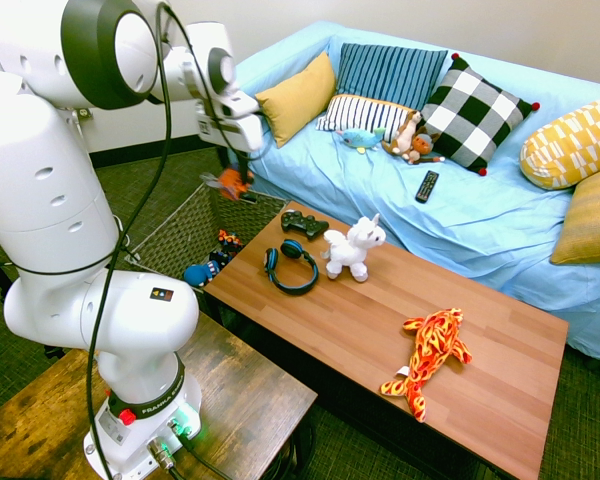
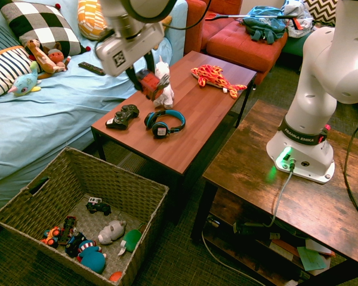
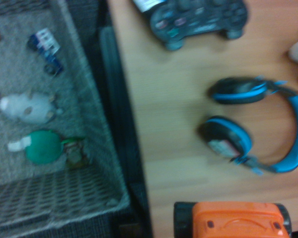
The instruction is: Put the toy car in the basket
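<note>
The orange toy car (image 1: 232,184) is being gripped by the half-open gripper (image 1: 234,178) and held in the air above the table's (image 2: 194,125) end, near the woven basket (image 2: 137,193) on the floor.

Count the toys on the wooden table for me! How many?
2 toys: a white unicorn beside the blue headphones, and an orange flame plush near the table's other end. None seem hidden.
</note>
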Controlling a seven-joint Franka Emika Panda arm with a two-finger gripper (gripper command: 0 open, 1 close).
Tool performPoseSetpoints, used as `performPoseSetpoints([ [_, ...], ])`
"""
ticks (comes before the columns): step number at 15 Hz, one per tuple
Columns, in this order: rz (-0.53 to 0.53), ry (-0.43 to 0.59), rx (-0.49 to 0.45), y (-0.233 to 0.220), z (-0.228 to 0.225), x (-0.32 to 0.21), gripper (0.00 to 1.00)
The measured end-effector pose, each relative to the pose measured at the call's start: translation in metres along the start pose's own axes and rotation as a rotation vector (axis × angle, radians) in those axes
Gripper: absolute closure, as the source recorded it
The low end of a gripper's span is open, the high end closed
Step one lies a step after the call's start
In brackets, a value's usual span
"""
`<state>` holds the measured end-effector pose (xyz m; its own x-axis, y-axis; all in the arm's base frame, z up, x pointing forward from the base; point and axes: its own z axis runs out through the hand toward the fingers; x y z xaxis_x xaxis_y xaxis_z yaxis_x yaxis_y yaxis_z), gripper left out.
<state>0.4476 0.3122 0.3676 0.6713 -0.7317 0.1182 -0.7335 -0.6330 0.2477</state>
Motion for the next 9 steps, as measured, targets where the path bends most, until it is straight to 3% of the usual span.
performPoseSetpoints([
  [2, -0.044, -0.013, -0.06, -0.039, 0.012, -0.038, 1.0],
  [4, -0.126, -0.078, -0.088, -0.082, 0.043, -0.034, 1.0],
  [5, -0.168, -0.125, -0.102, -0.102, 0.062, -0.032, 0.0],
  [7, -0.227, -0.179, -0.142, -0.132, 0.083, -0.033, 0.0],
  [9, -0.246, -0.187, -0.15, -0.151, 0.067, -0.037, 0.0],
])
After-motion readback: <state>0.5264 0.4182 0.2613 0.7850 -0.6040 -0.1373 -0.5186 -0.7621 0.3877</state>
